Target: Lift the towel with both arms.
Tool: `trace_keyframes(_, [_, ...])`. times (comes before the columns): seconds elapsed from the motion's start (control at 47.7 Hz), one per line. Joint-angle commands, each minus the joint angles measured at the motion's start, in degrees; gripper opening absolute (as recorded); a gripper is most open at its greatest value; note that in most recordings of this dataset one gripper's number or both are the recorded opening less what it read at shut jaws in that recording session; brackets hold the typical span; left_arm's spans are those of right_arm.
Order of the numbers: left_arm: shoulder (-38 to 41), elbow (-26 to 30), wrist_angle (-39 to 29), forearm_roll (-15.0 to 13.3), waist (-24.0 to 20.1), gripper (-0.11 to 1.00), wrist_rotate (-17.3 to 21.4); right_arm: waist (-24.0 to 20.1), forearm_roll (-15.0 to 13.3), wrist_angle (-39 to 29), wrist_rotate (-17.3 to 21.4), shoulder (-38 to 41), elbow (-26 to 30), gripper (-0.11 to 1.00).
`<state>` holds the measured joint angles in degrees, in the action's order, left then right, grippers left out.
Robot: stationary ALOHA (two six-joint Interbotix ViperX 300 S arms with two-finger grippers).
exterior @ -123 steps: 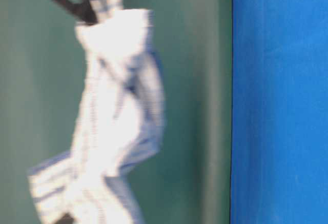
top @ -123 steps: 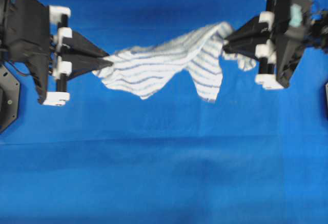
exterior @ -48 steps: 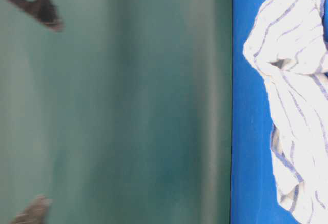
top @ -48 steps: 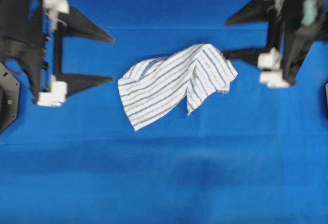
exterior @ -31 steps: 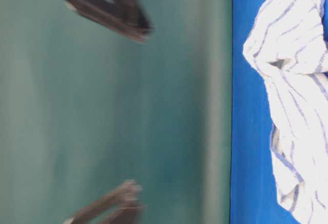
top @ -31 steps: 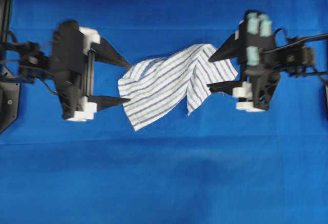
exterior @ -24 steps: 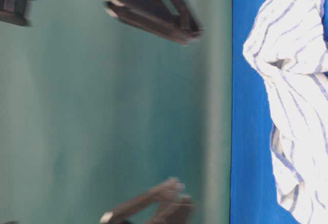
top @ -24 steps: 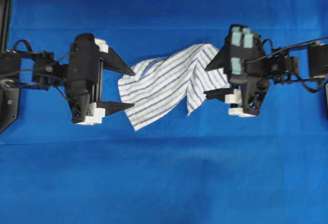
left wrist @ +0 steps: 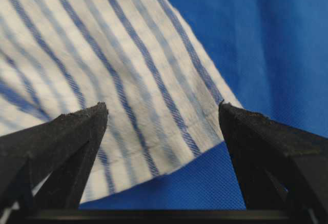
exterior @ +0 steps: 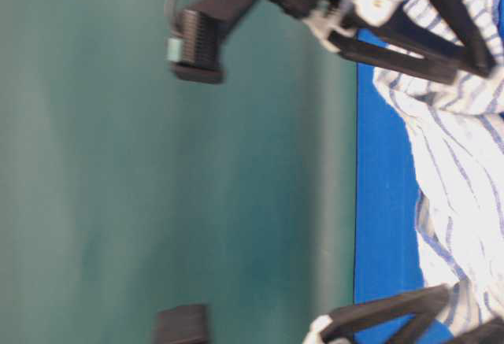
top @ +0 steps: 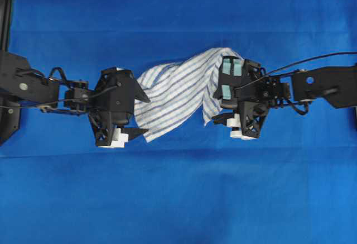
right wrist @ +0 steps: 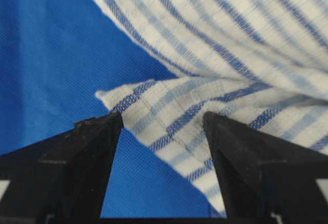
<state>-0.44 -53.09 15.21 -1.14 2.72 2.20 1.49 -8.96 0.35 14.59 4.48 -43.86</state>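
The towel (top: 178, 93), white with blue-grey stripes, lies crumpled on the blue tablecloth (top: 178, 199) in the middle of the overhead view. My left gripper (top: 146, 115) is open at the towel's left end. In the left wrist view its jaws (left wrist: 161, 108) straddle the towel's corner (left wrist: 102, 55) without pinching it. My right gripper (top: 216, 105) is open at the towel's right end. In the right wrist view a folded corner (right wrist: 169, 111) lies between its jaws (right wrist: 163, 119). In the table-level view the right gripper's fingers (exterior: 394, 54) sit low over the towel (exterior: 465, 202).
The blue tablecloth covers the whole table, with a shallow crease (top: 178, 152) running across it below the towel. A black base plate (top: 6, 115) sits at the left edge. Cables (top: 318, 60) trail from the right arm.
Earlier both grippers held the towel stretched in the air. It was let go and now lies on the cloth. Both open grippers have since come down and inward onto its two ends.
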Motion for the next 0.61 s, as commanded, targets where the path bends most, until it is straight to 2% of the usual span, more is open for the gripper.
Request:
trace_keyframes(0.0, [2.02, 1.85, 0.97, -0.09, 1.05, 0.92, -0.18, -0.18, 0.35, 1.58, 0.09, 0.97, 0.97, 0.66])
trace_keyframes(0.293, [5.98, 2.90, 0.79, -0.09, 1.05, 0.91, -0.26, -0.18, 0.70, 1.85, 0.09, 2.55, 1.41, 0.65])
trace_keyframes(0.419, [5.98, 3.08, -0.44, -0.09, 1.05, 0.86, -0.18, -0.18, 0.35, 1.85, 0.00, 2.55, 1.41, 0.58])
trace_keyframes(0.503, [5.98, 3.08, -1.93, -0.09, 1.05, 0.71, -0.18, -0.18, 0.35, 1.85, -0.09, 2.55, 1.58, 0.39])
trace_keyframes(0.587, [5.89, 3.08, -3.16, -0.09, 1.05, 0.46, -0.09, -0.18, 0.35, 1.67, -0.09, 2.55, 1.58, 0.14])
